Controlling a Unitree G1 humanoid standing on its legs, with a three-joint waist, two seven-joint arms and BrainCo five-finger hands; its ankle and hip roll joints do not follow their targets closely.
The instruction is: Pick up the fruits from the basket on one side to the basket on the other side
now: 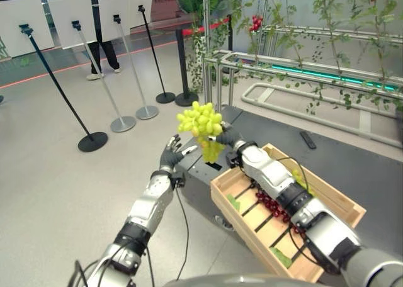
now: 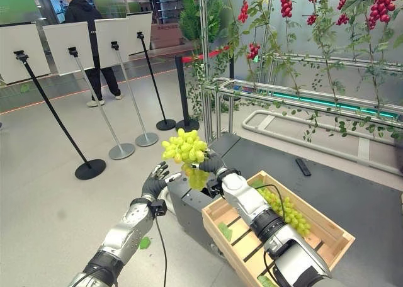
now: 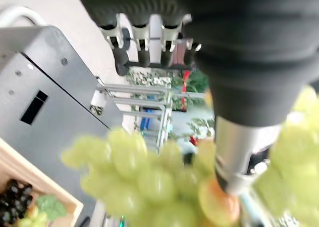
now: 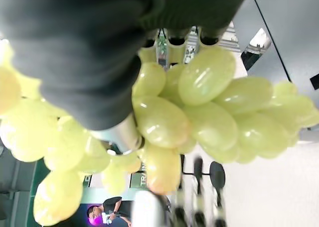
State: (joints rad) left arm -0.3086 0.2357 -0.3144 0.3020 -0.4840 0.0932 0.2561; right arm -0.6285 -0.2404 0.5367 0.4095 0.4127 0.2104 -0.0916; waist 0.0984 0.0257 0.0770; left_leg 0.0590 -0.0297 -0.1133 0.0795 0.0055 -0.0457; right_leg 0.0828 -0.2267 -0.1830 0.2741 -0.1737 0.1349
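Note:
My right hand (image 1: 228,138) is shut on a bunch of green grapes (image 1: 201,123), held up above the edge of a dark grey platform (image 1: 195,168). From the right wrist the green grapes (image 4: 199,102) hang under the curled fingers. My left hand (image 1: 173,153) is open just left of the bunch, fingers spread toward it; the same grapes (image 3: 139,172) hang beyond its thumb in the left wrist view. Behind my right arm stands a wooden crate (image 1: 220,180) holding dark red grapes (image 1: 272,204) and more green grapes (image 2: 289,213).
Stanchion posts with sign boards (image 1: 92,141) stand on the floor to the left, with a person (image 2: 88,22) behind them. A metal frame with red-fruited vines (image 1: 283,67) runs behind the platform. A black remote (image 1: 308,139) lies on the platform.

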